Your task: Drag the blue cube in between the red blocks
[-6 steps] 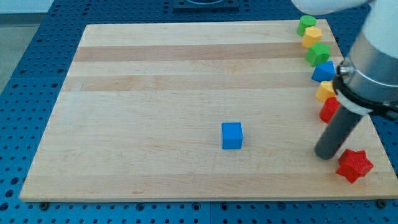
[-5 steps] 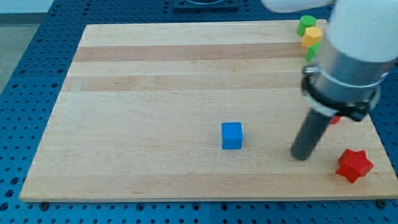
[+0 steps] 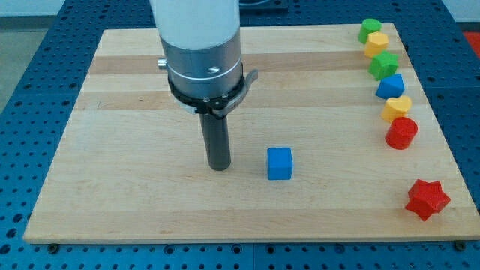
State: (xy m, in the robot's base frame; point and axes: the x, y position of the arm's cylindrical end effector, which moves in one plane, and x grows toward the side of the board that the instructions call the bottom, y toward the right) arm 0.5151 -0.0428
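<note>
Tip [image 3: 220, 166] of smooth dark rod just left of blue cube [image 3: 280, 163], no fingers, on pale wooden board [image 3: 135, 195].

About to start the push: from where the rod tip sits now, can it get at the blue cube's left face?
Probably yes. My tip stands just to the view's left of the blue cube, apart from it, with only bare board between them. The other blocks lie far off along the view's right edge.

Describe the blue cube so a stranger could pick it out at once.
Start at the wooden board and look just right of its centre, near the view's bottom. The blue cube sits alone there, with my tip just to its left, apart from it. The other blue block stands in the right-edge column.
</note>
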